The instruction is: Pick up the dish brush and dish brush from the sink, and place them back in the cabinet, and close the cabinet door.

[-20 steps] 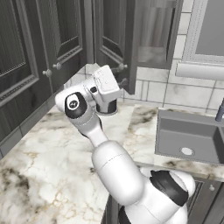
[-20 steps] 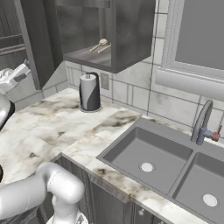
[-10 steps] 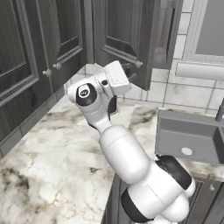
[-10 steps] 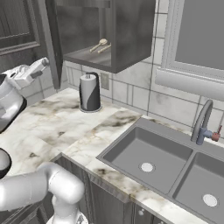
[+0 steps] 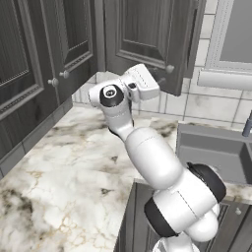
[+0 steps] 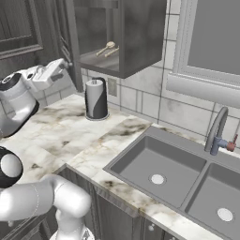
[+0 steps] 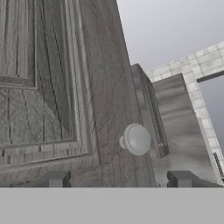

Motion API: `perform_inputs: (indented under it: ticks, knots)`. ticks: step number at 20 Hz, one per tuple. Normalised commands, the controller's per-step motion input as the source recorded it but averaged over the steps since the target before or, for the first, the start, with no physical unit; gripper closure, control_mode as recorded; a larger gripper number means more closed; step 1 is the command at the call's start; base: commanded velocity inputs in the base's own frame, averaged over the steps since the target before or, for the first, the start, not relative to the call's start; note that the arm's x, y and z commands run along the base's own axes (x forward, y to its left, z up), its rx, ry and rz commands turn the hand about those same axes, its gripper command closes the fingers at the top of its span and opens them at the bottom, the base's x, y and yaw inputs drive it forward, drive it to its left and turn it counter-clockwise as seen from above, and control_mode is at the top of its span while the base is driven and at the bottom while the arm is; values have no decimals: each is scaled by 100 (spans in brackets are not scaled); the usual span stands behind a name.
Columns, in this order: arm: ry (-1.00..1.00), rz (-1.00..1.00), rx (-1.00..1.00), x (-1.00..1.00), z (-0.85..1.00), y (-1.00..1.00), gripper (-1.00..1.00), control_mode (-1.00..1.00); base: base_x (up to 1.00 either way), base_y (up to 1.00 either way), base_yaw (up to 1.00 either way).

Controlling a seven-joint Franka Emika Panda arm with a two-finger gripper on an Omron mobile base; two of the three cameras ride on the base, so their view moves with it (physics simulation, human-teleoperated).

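2 brushes already lie on the cabinet [image 6: 140, 42] shelf, so by my reading the step in hand is the last one: shutting the cabinet door [image 7: 52, 87].

Going from largest to smallest: the marble counter [image 5: 64, 167] runs along the tiled wall, and the double sink [image 6: 159, 159] sunk into its right end holds nothing but its white drains. Above the counter's back edge the wall cabinet stands open, its door swung out toward the robot. In the hand view the door's panelled face sits close in front of the camera, with its free edge and the grey inside of the cabinet to the right. A dark canister [image 6: 96, 99] stands on the counter under the cabinet's lower edge.

The gripper [image 7: 118, 178] faces the door, its 2 fingertips spread wide apart with nothing between them. The round door knob [image 7: 136, 139] sits just above the gap, nearer the right fingertip.

The dish brushes [image 6: 108, 48] rest side by side near the front edge of the shelf, heads to the right.

The next move likely calls for pressing on the door near its knob, or gripping the knob, and swinging it round until it meets the cabinet front, keeping clear of the brush handles.
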Motion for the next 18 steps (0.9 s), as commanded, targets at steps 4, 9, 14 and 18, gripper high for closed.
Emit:
perform_inputs:
  ticks: [4, 9, 14, 18]
  knots:
    - [0, 9, 7, 26, 0, -47, -100, -100, 0, 0, 0]
    - [1, 9, 6, 28, 0, -43, -100, -100, 0, 0, 0]
    - [3, 10, 6, 28, 0, -39, -100, -100, 0, 0, 0]
    - [5, 10, 6, 22, 0, -33, -100, -100, 0, 0, 0]
